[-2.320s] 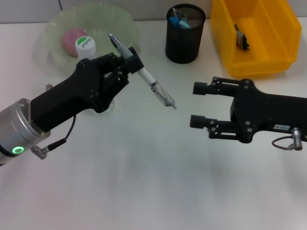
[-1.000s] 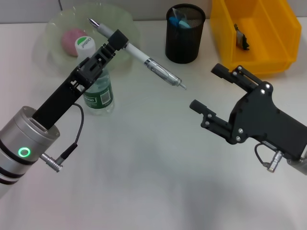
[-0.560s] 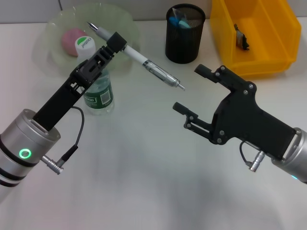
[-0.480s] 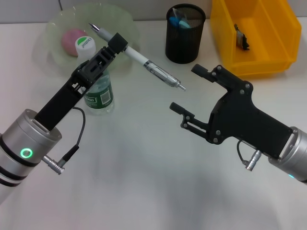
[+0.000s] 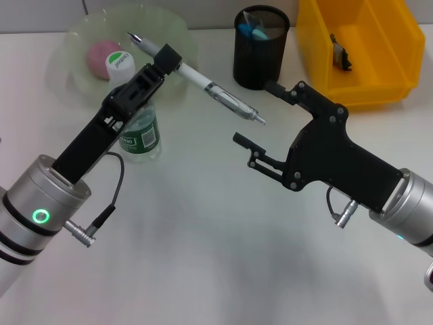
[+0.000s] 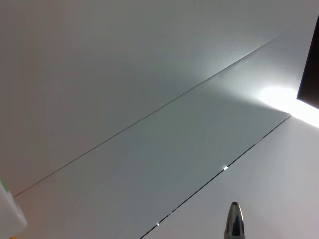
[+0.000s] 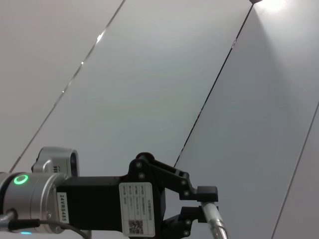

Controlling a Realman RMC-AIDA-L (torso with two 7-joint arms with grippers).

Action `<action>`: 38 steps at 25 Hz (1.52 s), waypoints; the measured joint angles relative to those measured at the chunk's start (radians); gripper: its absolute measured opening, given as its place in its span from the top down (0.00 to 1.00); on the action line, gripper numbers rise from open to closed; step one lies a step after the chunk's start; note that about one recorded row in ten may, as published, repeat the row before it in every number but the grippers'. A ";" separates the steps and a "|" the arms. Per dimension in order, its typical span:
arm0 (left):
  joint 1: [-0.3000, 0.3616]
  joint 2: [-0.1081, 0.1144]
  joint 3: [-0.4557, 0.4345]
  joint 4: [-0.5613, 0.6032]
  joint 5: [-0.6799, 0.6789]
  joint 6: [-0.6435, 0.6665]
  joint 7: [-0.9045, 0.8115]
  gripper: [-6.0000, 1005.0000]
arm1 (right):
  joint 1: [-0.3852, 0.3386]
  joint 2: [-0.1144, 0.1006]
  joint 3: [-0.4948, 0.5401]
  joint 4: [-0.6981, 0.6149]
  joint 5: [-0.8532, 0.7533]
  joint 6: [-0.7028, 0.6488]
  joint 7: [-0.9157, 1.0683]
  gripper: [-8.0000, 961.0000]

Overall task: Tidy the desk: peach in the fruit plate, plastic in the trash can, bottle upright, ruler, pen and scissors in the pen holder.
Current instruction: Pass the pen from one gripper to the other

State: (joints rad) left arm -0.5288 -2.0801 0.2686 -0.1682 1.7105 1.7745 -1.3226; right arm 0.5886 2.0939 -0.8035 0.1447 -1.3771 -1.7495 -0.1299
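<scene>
Black left pincer [image 5: 166, 62] grips the pen [image 5: 200, 81] aloft, facing the wide-open right pincer [image 5: 256, 115] reaching toward its clicker end

white desk [image 5: 203, 257] | fruit plate [image 5: 169, 30] | bottle [image 5: 139, 132] | pen holder [image 5: 260, 57] | yellow bin [image 5: 318, 47]

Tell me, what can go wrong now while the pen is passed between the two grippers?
The left gripper holds the pen in the air, clicker end toward the open right gripper; a misaligned grasp could drop it. The left arm hangs just over the bottle and could topple it.
</scene>
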 joint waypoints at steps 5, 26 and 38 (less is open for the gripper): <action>0.002 0.000 -0.001 -0.010 0.001 -0.007 -0.002 0.83 | 0.007 0.000 0.000 0.001 -0.001 -0.003 -0.002 0.32; -0.008 0.000 0.000 -0.034 0.001 -0.029 -0.003 0.82 | 0.032 0.000 0.015 0.010 -0.001 0.013 -0.004 0.62; -0.010 0.000 0.000 -0.038 0.001 -0.034 -0.003 0.82 | 0.033 0.000 0.023 0.015 -0.002 0.015 -0.005 0.69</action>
State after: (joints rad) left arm -0.5384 -2.0800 0.2684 -0.2062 1.7118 1.7405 -1.3254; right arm 0.6215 2.0939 -0.7807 0.1601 -1.3793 -1.7349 -0.1346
